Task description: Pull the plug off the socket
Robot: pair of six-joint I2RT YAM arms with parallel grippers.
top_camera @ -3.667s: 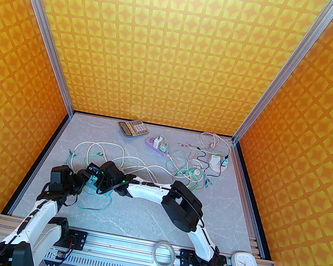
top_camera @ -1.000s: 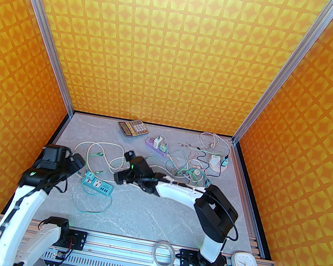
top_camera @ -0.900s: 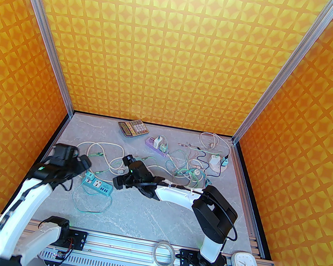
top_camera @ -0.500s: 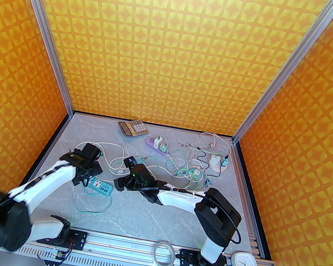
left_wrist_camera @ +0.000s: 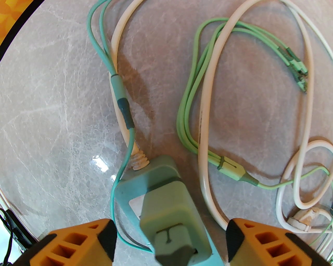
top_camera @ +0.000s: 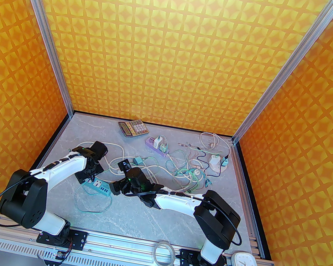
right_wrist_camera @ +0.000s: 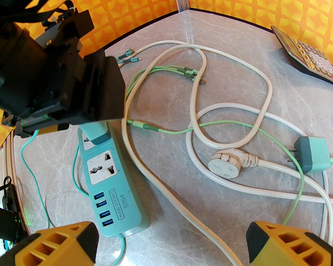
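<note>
Swinging in from the left wall over the last second, the left arm now hangs over the near-left part of the grey marble-patterned table (top_camera: 169,225), and the right arm has slid a little closer to it. The left gripper (left_wrist_camera: 171,233) stands partly open. Its orange fingers (left_wrist_camera: 85,231) sit on either side of the pale green block-shaped plug (left_wrist_camera: 166,205) with a gap on each side, gripping nothing. That plug is seated in the end outlet of the teal plastic power strip (right_wrist_camera: 111,181), which in the overhead view lies at 8 o'clock from the table's middle. At 3 o'clock of the strip, the right gripper (right_wrist_camera: 173,241) is spread wide and empty. Between 1 and 2 o'clock of the strip lie a round white plug (right_wrist_camera: 225,165) on thick white cord, then a loose teal wall adapter (right_wrist_camera: 311,154). A dark-cased calculator (right_wrist_camera: 304,55) rests at 1 o'clock.
</note>
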